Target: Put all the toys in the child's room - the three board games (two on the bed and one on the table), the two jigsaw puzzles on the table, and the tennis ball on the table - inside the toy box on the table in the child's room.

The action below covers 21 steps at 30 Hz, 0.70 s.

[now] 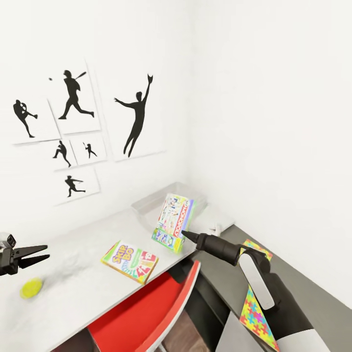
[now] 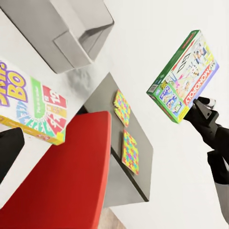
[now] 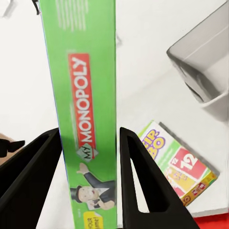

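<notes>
My right gripper (image 1: 184, 235) is shut on the lower edge of a green "My Monopoly" board game (image 1: 174, 221), held upright in the air just in front of the pale translucent toy box (image 1: 143, 205). The right wrist view shows both fingers (image 3: 136, 171) clamping the game's green side (image 3: 88, 95). On the table (image 1: 73, 244) lies the Skip-Bo board game (image 1: 130, 261), and the tennis ball (image 1: 31, 288) rests near the front left. Above the ball, my left gripper (image 1: 44, 252) hovers open and holds nothing. Two jigsaw puzzles (image 1: 256, 248) (image 1: 256, 318) lie on the lower dark wing.
A red swivel chair (image 1: 146, 313) is tucked under the table's front edge, below the Skip-Bo box. Baseball silhouette prints (image 1: 73, 98) hang on the wall behind. A small white object (image 1: 216, 228) sits near the table's right corner.
</notes>
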Motion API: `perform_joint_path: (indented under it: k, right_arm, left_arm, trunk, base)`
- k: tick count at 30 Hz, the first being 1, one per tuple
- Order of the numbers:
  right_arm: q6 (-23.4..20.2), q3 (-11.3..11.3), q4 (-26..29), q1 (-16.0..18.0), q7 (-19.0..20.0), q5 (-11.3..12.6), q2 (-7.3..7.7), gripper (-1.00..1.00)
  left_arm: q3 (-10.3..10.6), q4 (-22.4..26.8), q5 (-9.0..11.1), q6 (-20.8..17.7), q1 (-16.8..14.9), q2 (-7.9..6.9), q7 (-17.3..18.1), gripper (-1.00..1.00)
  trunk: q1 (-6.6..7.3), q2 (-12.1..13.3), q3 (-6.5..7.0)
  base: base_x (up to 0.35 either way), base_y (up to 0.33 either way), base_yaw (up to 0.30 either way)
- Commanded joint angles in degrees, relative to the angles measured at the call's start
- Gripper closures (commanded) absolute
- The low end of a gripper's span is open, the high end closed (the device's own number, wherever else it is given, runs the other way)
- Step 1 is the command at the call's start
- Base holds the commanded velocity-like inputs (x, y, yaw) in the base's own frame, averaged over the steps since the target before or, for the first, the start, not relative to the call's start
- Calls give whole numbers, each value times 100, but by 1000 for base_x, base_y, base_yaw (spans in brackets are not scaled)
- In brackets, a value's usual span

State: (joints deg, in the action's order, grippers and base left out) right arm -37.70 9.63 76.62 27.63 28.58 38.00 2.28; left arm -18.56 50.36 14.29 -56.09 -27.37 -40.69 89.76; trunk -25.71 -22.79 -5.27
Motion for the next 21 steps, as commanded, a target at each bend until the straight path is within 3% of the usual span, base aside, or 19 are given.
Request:
perform_joint_path:
  k: [1,5,11,16,18,21]
  right_arm:
    - [-36,-1,4,6,-2,57,6,100]
    - [-35,2,7,6,-2,58,9,100]
    - [-35,1,4,6,-2,58,7,100]
    - [-35,-3,3,6,-2,58,9,100]
    - [-35,-4,3,6,2,58,15,100]
    - [-35,-5,5,6,11,58,26,100]
  left_arm:
    - [2,0,-5,-60,-5,-1,24,-100]
    - [2,0,-5,-60,-5,-1,24,-100]
    - [11,190,0,-60,14,35,24,-100]
    - [34,1168,92,-71,412,188,24,-100]
    - [31,1755,232,-99,671,284,24,-100]
    - [8,2105,521,-114,913,332,24,-100]
  trunk:
    - [-7,-12,-12]
    - [-7,-12,-12]
    - [-7,-12,-23]
    - [-7,-12,-36]
    - [-7,-12,-37]
    - [-7,-12,-38]
  base:
    - [324,-26,39]
    - [235,-53,15]
    - [41,-13,93]
    - [5,-1,165]
    - [1,0,50]
    - [0,0,21]
